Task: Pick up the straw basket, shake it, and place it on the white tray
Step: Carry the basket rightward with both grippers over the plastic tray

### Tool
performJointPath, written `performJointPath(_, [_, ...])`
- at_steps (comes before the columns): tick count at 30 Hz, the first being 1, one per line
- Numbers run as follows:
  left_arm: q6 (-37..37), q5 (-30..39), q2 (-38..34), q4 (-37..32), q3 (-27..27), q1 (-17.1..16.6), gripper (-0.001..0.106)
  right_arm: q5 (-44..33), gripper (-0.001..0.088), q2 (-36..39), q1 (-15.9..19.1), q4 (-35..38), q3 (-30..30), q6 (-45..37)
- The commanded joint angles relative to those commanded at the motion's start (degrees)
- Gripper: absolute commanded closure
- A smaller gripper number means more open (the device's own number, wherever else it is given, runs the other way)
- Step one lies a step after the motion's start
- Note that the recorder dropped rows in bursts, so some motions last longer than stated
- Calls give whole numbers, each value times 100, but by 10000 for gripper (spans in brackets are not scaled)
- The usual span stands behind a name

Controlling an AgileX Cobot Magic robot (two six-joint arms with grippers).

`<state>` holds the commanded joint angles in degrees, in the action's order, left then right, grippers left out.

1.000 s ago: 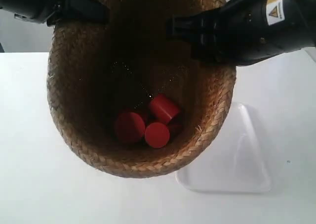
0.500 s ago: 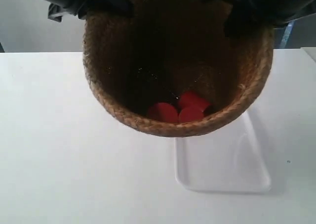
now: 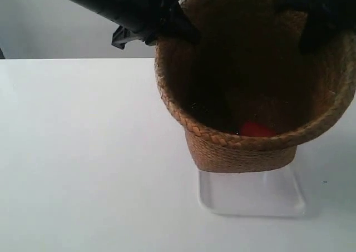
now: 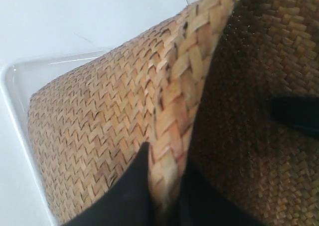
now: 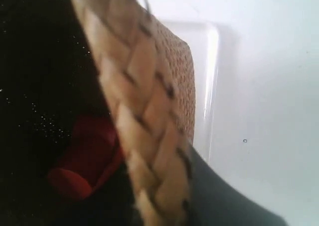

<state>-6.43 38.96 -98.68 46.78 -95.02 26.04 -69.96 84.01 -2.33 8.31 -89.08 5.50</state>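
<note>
Nearest lies one white tray (image 3: 250, 204); over its far part we hold one straw basket (image 3: 239, 152) upright, base contact unclear; inside, one red piece (image 3: 257, 131) shows; farther, the left gripper (image 4: 162, 186) and right gripper (image 5: 164, 196) each pinch its rim, opposite sides, keeping it level.

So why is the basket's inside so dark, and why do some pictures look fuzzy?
Exterior view: the straw basket shades its own interior, so the red piece barely shows, and the white tray fades into the pale table. Left wrist view: the weave is sharp, the black jaws soft. Right wrist view: the rim is too close, so blurred.
</note>
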Motion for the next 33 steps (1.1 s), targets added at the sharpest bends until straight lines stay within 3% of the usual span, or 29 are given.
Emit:
performJointPath(5, [-129,-200,-441,63,-36,0,1053,0,868,373,290,82,0,-282])
performJointPath(12, [-116,-541,-506,-69,-36,0,1053,0,868,870,290,81,54,-364])
performJointPath(25, [308,-456,-814,119,-36,0,1053,0,868,871,290,58,66,-376])
performJointPath(33, [389,-508,-814,108,-36,0,1053,0,868,1051,290,22,563,-376])
